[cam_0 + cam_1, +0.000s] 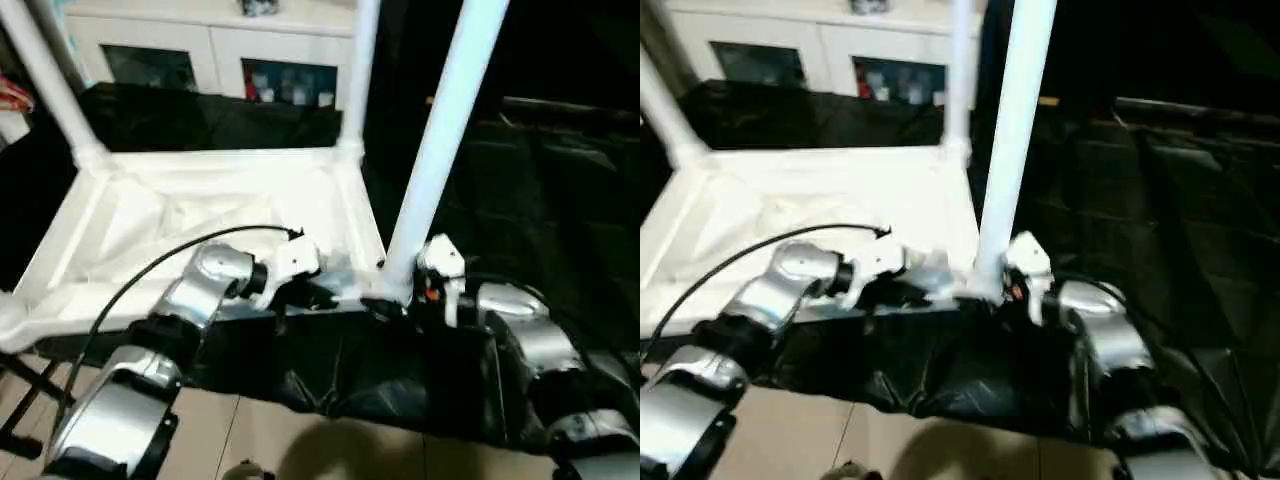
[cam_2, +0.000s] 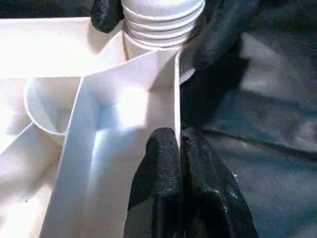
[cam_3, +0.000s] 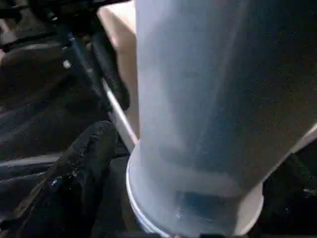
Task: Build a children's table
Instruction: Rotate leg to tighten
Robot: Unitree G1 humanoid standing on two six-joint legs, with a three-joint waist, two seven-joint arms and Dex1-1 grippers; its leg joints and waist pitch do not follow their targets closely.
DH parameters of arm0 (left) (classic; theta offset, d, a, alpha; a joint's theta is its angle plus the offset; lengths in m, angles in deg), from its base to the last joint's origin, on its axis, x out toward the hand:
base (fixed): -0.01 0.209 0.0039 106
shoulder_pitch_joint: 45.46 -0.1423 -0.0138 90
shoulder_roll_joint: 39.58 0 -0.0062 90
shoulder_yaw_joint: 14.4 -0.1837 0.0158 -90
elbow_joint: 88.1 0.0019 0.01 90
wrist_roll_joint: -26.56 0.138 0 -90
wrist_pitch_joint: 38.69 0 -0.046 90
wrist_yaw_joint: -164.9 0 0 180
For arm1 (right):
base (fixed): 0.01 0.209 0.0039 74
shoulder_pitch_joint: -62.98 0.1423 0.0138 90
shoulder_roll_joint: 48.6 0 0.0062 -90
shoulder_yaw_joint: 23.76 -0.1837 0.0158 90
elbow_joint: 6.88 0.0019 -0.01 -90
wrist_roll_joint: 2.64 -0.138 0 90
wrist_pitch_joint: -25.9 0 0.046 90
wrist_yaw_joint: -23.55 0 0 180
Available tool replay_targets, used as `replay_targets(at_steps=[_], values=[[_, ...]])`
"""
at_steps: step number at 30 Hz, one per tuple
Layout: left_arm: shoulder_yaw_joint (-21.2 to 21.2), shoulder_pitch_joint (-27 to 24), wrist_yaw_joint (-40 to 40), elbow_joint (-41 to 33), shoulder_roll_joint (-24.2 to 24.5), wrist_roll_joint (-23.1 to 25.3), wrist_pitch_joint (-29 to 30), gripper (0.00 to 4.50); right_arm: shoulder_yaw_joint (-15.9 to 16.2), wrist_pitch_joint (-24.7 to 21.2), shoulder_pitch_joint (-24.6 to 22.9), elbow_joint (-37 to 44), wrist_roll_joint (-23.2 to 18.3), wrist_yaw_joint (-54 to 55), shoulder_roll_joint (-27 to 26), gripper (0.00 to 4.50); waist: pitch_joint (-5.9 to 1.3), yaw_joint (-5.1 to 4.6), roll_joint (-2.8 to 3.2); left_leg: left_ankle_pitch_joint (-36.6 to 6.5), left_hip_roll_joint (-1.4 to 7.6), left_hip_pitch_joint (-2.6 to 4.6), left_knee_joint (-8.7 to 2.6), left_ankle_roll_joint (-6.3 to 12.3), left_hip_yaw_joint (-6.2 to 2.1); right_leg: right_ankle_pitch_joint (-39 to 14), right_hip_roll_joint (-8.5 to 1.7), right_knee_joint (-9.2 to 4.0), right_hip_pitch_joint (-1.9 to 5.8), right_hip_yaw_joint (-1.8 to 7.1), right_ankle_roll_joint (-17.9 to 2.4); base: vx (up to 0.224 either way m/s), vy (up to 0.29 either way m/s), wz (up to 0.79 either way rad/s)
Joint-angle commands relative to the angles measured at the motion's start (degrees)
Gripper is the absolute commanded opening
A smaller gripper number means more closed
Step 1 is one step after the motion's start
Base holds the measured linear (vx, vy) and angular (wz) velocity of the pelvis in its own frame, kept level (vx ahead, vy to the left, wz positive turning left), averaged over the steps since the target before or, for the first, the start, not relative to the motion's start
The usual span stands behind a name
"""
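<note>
Left claw (image 2: 179, 144): fingers pressed together on the thin side wall of the children's table (image 1: 200, 215), gripping its near rim close to the corner. In the left wrist view the two black fingers (image 2: 158, 163) pinch the upright white rib, with the ribbed underside compartments beyond them.

Right claw (image 3: 193, 163): fingers spread wide, one on each side of the base of the near leg (image 1: 440, 140). The left black finger (image 3: 79, 163) stands just beside the tube at the point where it enters the corner socket; whether the fingers press on the tube cannot be told.

The children's table lies upside down on the desk (image 1: 350, 375), which is covered with a black sheet. Its underside faces up. Three white legs are clearly in view, rising from its corner sockets: the near one at the right claw, a far right one (image 1: 360, 70) and a far left one (image 1: 50, 80).

Behind the desk stands a white cabinet (image 1: 215, 45) with glass doors.
</note>
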Motion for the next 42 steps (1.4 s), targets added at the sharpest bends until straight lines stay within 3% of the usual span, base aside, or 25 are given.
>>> replay_targets(at_steps=[1, 8, 12, 18, 21, 24, 27, 29, 30, 32, 34, 35, 39, 42], values=[[-0.3, 0.4, 1.8, -3.2, -0.5, -2.3, -0.5, 0.00, 3.8, -0.9, -1.0, 4.0, -1.4, -6.0, -0.3, 3.53, -3.79, 0.26, -0.53, -11.9, 3.63, 0.88, -3.86, 3.71, -1.47, -15.6, -5.71, -4.08, 2.80, 3.07, -11.6, 0.000, 0.000, 0.00], [0.0, -0.8, 6.3, -5.7, 1.4, -4.2, 1.4, 0.00, 4.5, -3.4, -2.5, 7.7, -2.9, -9.5, 0.6, 2.86, -3.73, 0.56, -0.29, -12.4, 3.70, 1.01, -3.95, 3.28, -1.46, -15.6, -5.64, -4.12, 2.55, 2.97, -12.1, 0.000, 0.000, 0.00], [0.0, -1.1, 7.0, -6.1, 1.6, -4.3, 1.8, 0.00, 5.1, -3.9, -3.0, 8.5, -3.0, -9.9, 0.6, 2.75, -3.70, 0.68, -0.37, -12.6, 3.64, 1.01, -3.99, 2.70, -1.53, -17.1, -5.74, -4.25, 2.58, 3.02, -11.3, 0.000, 0.000, 0.00], [0.1, -1.6, 6.5, -7.0, 1.1, -4.4, 3.0, 0.00, 5.1, -6.2, -4.6, 10.7, -3.9, -9.8, 0.3, 2.73, -3.78, 0.98, -0.42, -11.5, 3.65, 1.01, -3.89, 3.05, -1.46, -15.1, -5.60, -4.03, 2.57, 3.02, -11.6, 0.000, 0.000, 0.00], [0.6, -0.4, -1.4, -4.5, -1.5, -2.1, 4.1, 0.00, 1.8, -5.8, -4.0, 7.1, -2.8, 0.9, -3.9, 2.73, -3.66, 0.86, -0.39, -12.3, 3.59, 1.08, -3.99, 2.15, -1.54, -17.5, -5.76, -4.30, 2.30, 3.05, -11.0, 0.000, 0.000, 0.00], [0.8, 0.2, -4.3, -3.4, -2.4, -1.2, 4.6, 0.00, 0.6, -5.8, -3.4, 5.6, -2.1, 5.3, -5.4, 2.73, -3.57, 0.66, -0.47, -13.7, 3.40, 1.27, -4.15, 1.04, -1.78, -21.7, -5.97, -4.86, 2.42, 2.97, -9.8, 0.000, 0.000, 0.00], [1.1, 1.4, -9.2, -1.6, -5.3, -0.5, 5.8, 0.00, -1.9, -6.4, -1.9, 2.2, -1.5, 14.1, -8.7, 2.73, -3.56, -0.21, -0.45, -14.4, 3.31, 1.30, -4.22, 0.47, -1.78, -21.0, -5.79, -4.85, 2.36, 3.05, -9.9, 0.000, 0.000, 0.00], [1.2, 3.3, -16.4, 1.0, -9.4, 0.7, 7.8, 0.00, -4.3, -8.1, 0.3, -1.8, -0.5, 25.8, -13.2, 2.72, -3.63, -0.66, -0.34, -14.3, 3.20, 1.25, -4.20, 0.30, -1.89, -20.7, -5.82, -4.85, 2.50, 3.04, -10.1, 0.000, 0.000, 0.00], [1.2, 3.5, -17.0, 1.3, -9.8, 0.8, 7.9, 0.00, -4.4, -8.3, 0.5, -2.1, -0.4, 26.9, -13.5, 2.72, -3.53, -0.94, -0.32, -13.8, 3.15, 1.29, -4.17, 0.10, -1.76, -19.8, -5.76, -4.87, 2.27, 3.14, -10.4, 0.000, 0.000, 0.00], [1.3, 4.1, -19.2, 2.1, -10.8, 1.2, 8.4, 0.00, -4.9, -8.6, 1.1, -3.2, 0.2, 30.1, -14.7, 2.72, -3.74, -0.94, -0.47, -13.4, 3.04, 1.27, -4.13, 0.29, -1.82, -19.1, -5.74, -4.74, 2.64, 3.01, -10.5, 0.000, 0.000, 0.00], [1.5, 4.8, -21.4, 3.1, -12.3, 1.4, 9.0, 0.00, -5.5, -8.4, 2.1, -5.1, 0.9, 33.9, -16.2, 2.72, -3.80, -1.18, -0.25, -12.4, 3.01, 1.28, -3.98, 0.76, -1.63, -16.3, -5.67, -4.61, 2.49, 3.18, -11.1, 0.000, 0.000, 0.00], [2.0, 6.0, -25.2, 4.8, -14.7, 1.5, 9.9, 0.00, -5.9, -7.3, 3.7, -7.9, 2.1, 39.3, -18.7, 2.72, -3.78, -1.22, -0.25, -12.1, 2.93, 1.17, -3.98, 1.00, -1.61, -15.8, -5.58, -4.57, 2.59, 3.12, -11.2, 0.000, 0.000, 0.00], [1.8, 6.1, -26.3, 5.4, -16.1, 1.7, 8.2, 0.00, -4.2, -3.9, 4.4, -9.4, 4.9, 41.7, -19.7, 2.72, -3.81, -1.18, -0.25, -12.7, 2.95, 1.14, -4.02, 1.20, -1.69, -16.5, -5.71, -4.72, 2.72, 3.10, -10.7, 0.000, 0.000, 0.00], [0.7, 5.1, -23.7, 4.5, -15.8, 2.1, 5.8, 0.00, -5.3, -3.8, 4.5, -8.7, 2.3, 37.5, -20.4, 3.42, -3.74, -1.19, -0.31, -13.0, 3.01, 1.06, -4.10, 2.06, -1.75, -16.1, -5.71, -4.71, 2.83, 3.10, -10.6, 0.000, 0.000, 0.00]])
